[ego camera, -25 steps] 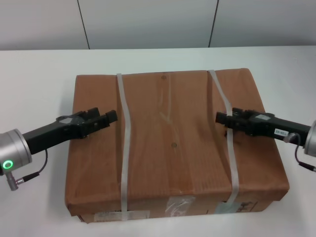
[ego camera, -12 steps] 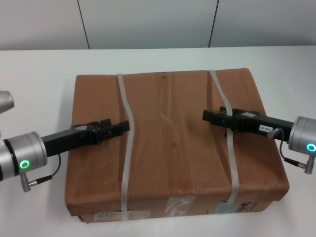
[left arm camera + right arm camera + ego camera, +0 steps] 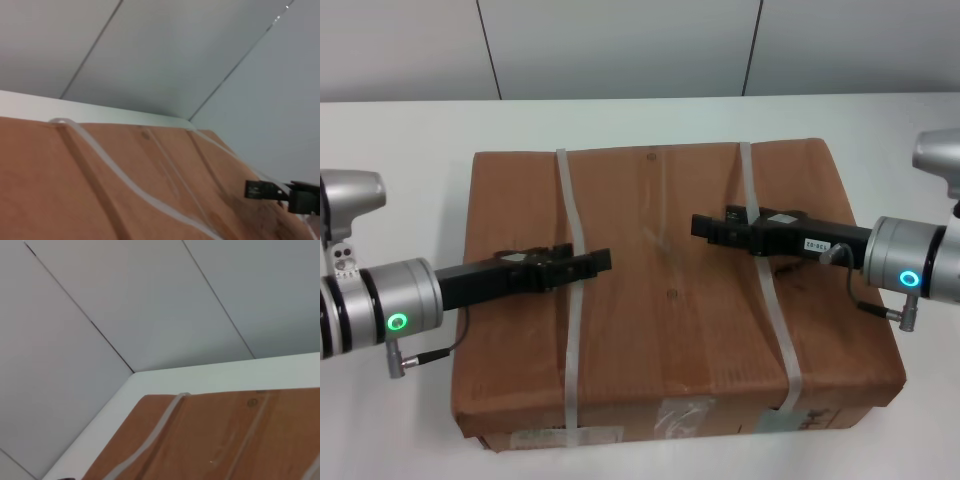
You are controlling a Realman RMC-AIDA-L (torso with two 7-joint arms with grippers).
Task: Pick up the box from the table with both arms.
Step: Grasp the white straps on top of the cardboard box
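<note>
Box (image 3: 670,300): broad, flat cardboard, flat on the white table (image 3: 400,140); probably stiff yet bulky, top slightly dented, best gripped at opposite sides or under straps (image 3: 572,330). Left gripper (image 3: 600,263) and right gripper (image 3: 700,226) above lid, holding nothing; finger opening unclear.

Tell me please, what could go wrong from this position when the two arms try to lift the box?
Both the left gripper and the right gripper are above the top of the box, not at its sides, so no lifting hold looks possible yet. Fingers could also snag a strap. The top panel looks dented and may give.
</note>
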